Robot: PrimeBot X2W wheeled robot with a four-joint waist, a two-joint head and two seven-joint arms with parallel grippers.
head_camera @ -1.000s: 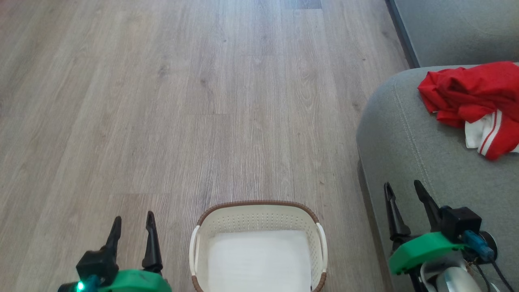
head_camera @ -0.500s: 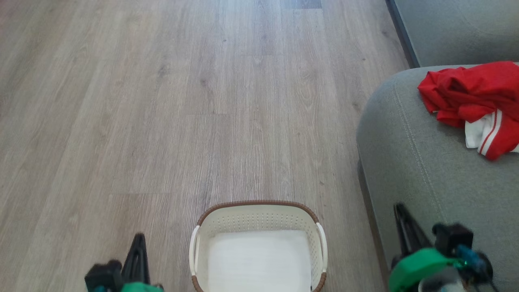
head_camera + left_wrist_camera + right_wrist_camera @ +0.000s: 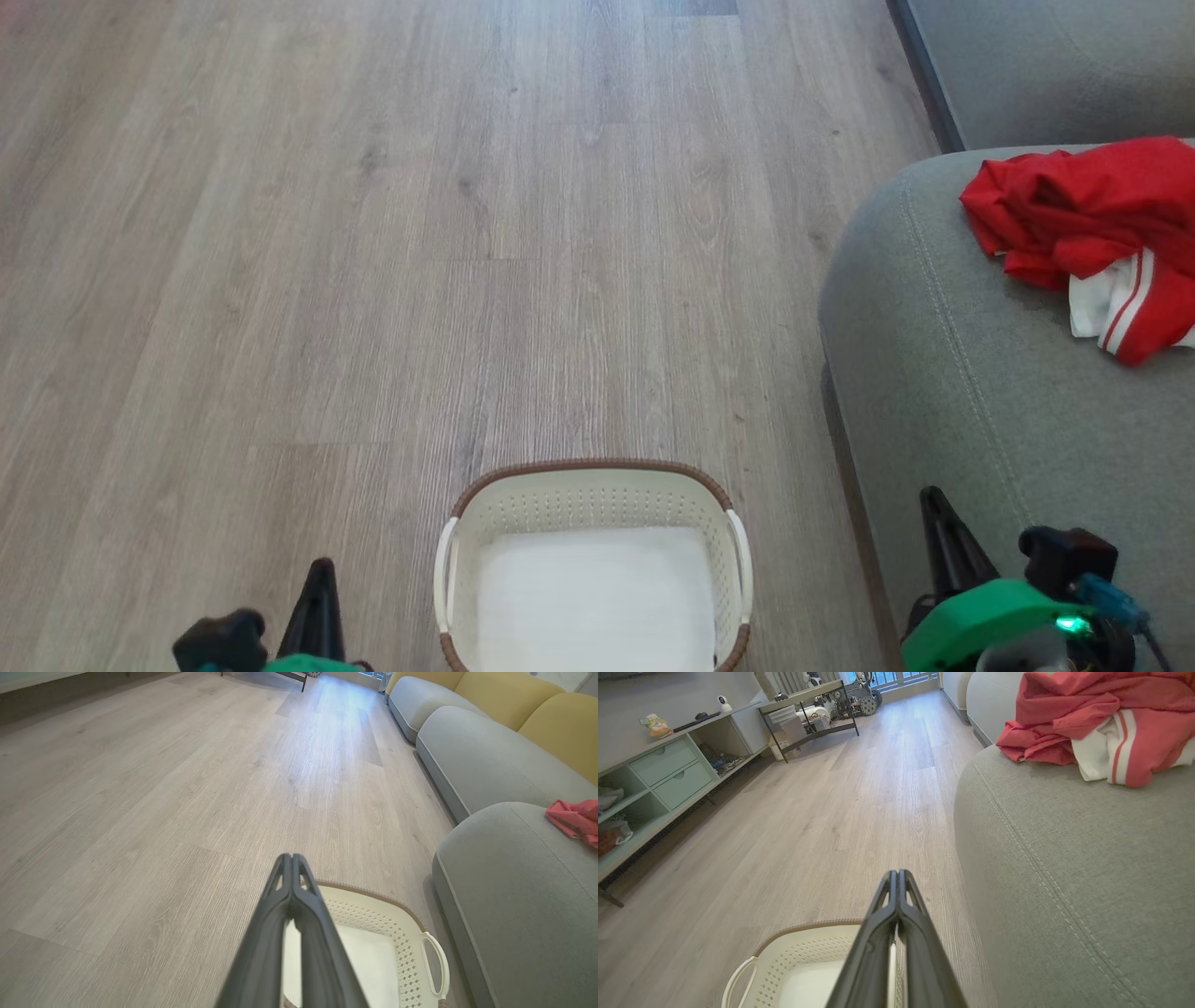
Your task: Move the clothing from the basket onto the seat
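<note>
The clothing (image 3: 1088, 224) lies bunched on the grey-green seat (image 3: 943, 355) at the right: red fabric with a white, red-striped part at its lower edge. It also appears in the right wrist view as clothing (image 3: 1097, 723) on the seat (image 3: 1064, 868). The cream basket (image 3: 593, 495) stands on the floor at bottom centre with only its white base showing inside. My left gripper (image 3: 322, 574) is shut, empty, left of the basket. My right gripper (image 3: 934, 499) is shut, empty, over the seat's front edge. Wrist views show each gripper (image 3: 291, 858) (image 3: 896, 873) with fingers pressed together.
Wood-look floor (image 3: 420, 233) spreads ahead and left. More grey and yellow sofa cushions (image 3: 467, 756) run along the right. A low cabinet with drawers (image 3: 658, 770) and a metal rack (image 3: 808, 714) stand far left in the right wrist view.
Both grippers have gone from open to shut and pulled back toward the bottom of the head view. The clothing and basket have not moved.
</note>
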